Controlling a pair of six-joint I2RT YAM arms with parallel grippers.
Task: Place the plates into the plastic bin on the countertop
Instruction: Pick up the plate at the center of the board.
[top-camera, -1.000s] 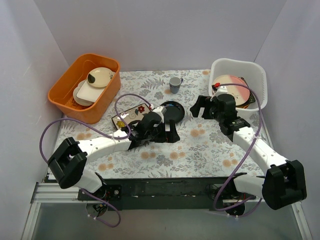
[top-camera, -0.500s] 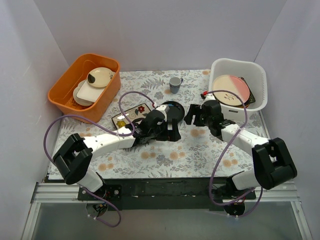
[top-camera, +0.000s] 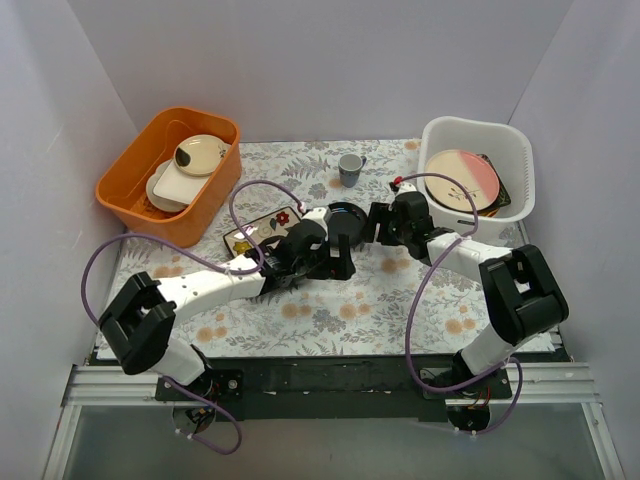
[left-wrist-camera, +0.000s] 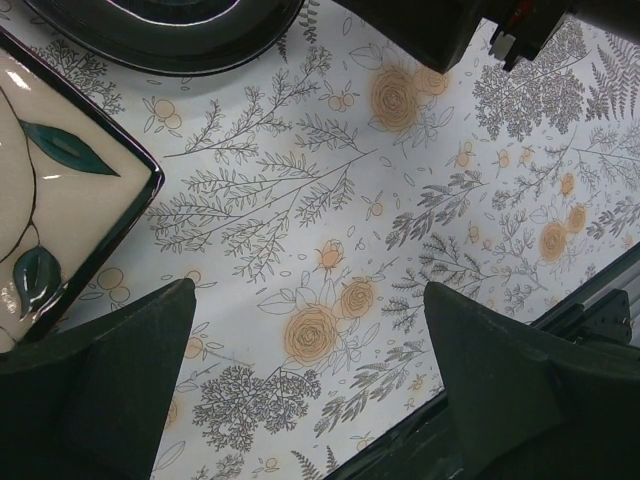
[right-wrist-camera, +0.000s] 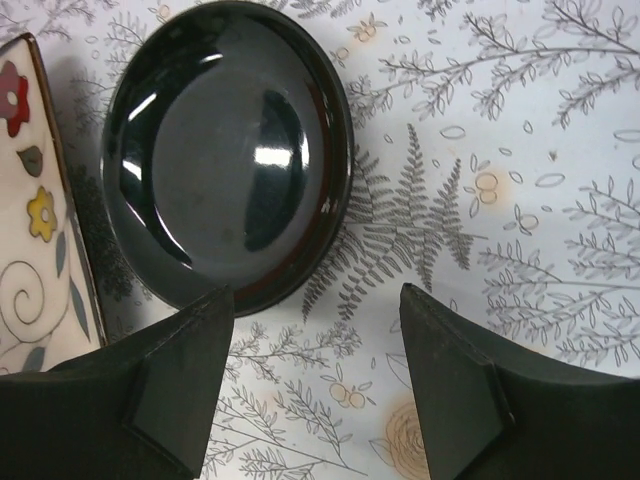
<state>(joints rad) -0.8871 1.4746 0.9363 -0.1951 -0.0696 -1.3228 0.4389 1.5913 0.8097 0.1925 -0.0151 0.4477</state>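
Note:
A small black plate (top-camera: 345, 216) lies on the fern-print cloth at centre; it fills the upper left of the right wrist view (right-wrist-camera: 230, 150). A cream square plate with flowers (top-camera: 262, 229) lies just left of it, its corner showing in the left wrist view (left-wrist-camera: 50, 200). My right gripper (top-camera: 377, 226) is open, its fingers low over the cloth beside the black plate's right rim (right-wrist-camera: 312, 340). My left gripper (top-camera: 338, 268) is open and empty over bare cloth (left-wrist-camera: 310, 330). The white plastic bin (top-camera: 520, 150) at the back right holds a pink plate (top-camera: 462, 178) and a dark plate.
An orange tub (top-camera: 125, 170) with cream dishes stands at the back left. A small grey-blue cup (top-camera: 349, 168) stands at the back centre. Purple cables loop over both arms. The table's front edge runs along the black rail (top-camera: 320, 370).
My right gripper has swung left from the white bin to beside the small black plate. My left arm has barely shifted.

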